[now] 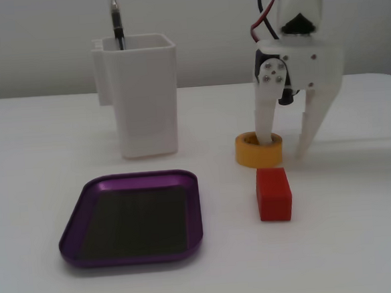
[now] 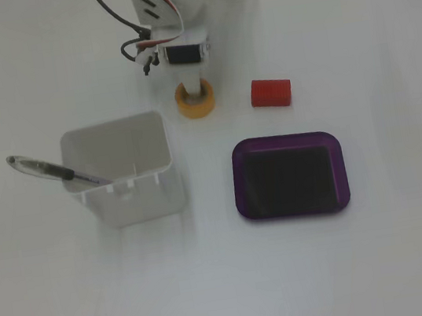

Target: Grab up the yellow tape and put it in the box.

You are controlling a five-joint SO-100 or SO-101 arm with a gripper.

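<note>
On the table [image 1: 40, 137], going left to right in a fixed view, the purple box [image 1: 195, 210] lay at seven o'clock of the white container [image 1: 145, 96], which held a pen [image 1: 115, 18]. My hand [image 1: 287, 147] was closing, one finger [image 1: 266, 118] down inside the yellow tape's [image 1: 248, 153] hollow, the other outside at its three o'clock. The red block [image 1: 273, 193] sat just at the tape's six o'clock.

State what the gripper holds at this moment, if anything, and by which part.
Nothing is held yet. The gripper is closing, one finger down in the hollow of the yellow tape, the other outside its wall.
</note>
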